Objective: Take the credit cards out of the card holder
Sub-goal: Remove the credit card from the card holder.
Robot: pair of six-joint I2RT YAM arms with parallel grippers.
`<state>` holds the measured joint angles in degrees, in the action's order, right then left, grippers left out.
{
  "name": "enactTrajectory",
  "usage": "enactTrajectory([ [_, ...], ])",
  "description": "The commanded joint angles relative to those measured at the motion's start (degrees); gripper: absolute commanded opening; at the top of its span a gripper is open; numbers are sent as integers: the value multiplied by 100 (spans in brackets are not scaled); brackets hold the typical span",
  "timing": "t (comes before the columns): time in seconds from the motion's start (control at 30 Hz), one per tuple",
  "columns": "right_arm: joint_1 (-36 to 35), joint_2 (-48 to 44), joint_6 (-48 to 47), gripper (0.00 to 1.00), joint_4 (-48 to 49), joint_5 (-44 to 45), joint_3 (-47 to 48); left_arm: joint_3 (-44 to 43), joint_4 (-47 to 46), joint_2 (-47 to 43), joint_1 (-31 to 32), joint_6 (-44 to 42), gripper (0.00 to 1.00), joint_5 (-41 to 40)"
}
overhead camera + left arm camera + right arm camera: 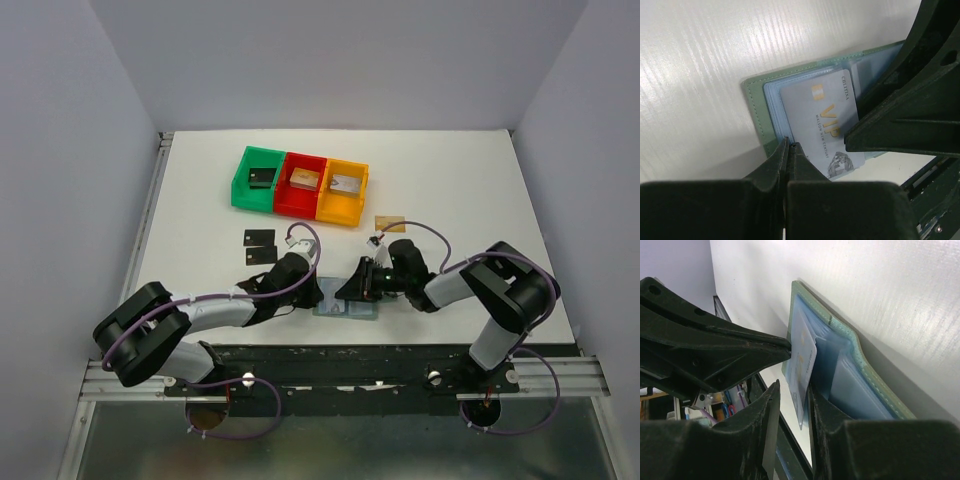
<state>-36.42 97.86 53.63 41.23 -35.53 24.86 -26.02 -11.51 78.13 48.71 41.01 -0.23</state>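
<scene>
The card holder [346, 308] lies open near the table's front edge, grey-green outside [756, 107] with pale blue pockets [850, 385]. A silvery-white credit card [822, 125] marked VIP sticks partly out of a pocket. My left gripper [789, 144] is shut, its tips pressed down on the holder's pocket edge beside that card. My right gripper [793, 386] is open and straddles the card's [802, 360] free edge; the card rests against one finger with a gap to the other. Two black credit cards [259, 247] and a gold-tan one [390, 223] lie loose on the table.
A green bin [258, 178], a red bin [302, 184] and an orange bin [344, 190] stand in a row at the back, each with flat cards inside. The table's front edge and rail [340, 352] run just in front of the holder.
</scene>
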Motion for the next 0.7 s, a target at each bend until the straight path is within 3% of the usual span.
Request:
enactTrajectory([
  [0.0,-49,171,218,36,578,2,-69,194,272,-17,-19,21,0,-162],
  [0.67,-58,541,95,39,289,-367,282,185,79,124,-11,56,0,-39],
])
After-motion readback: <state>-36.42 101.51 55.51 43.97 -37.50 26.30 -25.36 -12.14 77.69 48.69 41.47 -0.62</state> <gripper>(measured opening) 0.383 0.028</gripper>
